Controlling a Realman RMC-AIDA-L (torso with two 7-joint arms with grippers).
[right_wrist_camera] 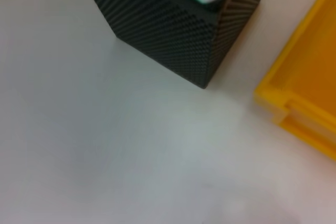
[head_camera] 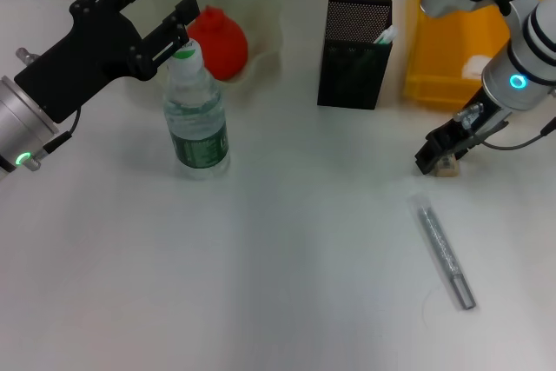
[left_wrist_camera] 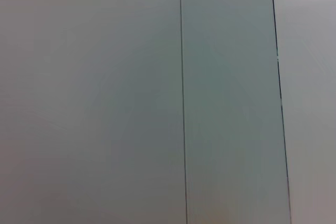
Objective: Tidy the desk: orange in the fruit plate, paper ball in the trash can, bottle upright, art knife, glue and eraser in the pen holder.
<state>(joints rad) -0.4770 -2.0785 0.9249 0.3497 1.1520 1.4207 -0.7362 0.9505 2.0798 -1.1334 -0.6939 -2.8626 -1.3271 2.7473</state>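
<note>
Two arms: both out over the white desk [head_camera: 278,284], one at each side.
Left gripper [head_camera: 161,19]: fingers part open beside the white cap of the bottle [head_camera: 196,115], holding nothing as far as I can see. Its wrist view is just blank grey panels, no help.
Bottle: standing upright already, just in front of the fruit plate [head_camera: 265,19].
Orange [head_camera: 219,41]: sitting in the fruit plate, so that bit looks done.
Right gripper [head_camera: 443,158]: low on the desk by the trash can [head_camera: 434,49], right at the eraser [head_camera: 447,168]. Can't tell if it has pinched the eraser or is only touching it.
Eraser handling: tiny, light, a bit rubbery, so I'd guess it grips fine but can flip if nipped off-centre; take it across the short sides.
Pen holder [head_camera: 352,62]: close to the left of the trash can, something white and green already poking out.
Art knife [head_camera: 445,252]: I think that's the silver stick lying flat nearer the robot; thin, stiff, probably slippery, grab mid-length.
Paper ball [head_camera: 476,65]: looks like a white bit inside the trash can.
</note>
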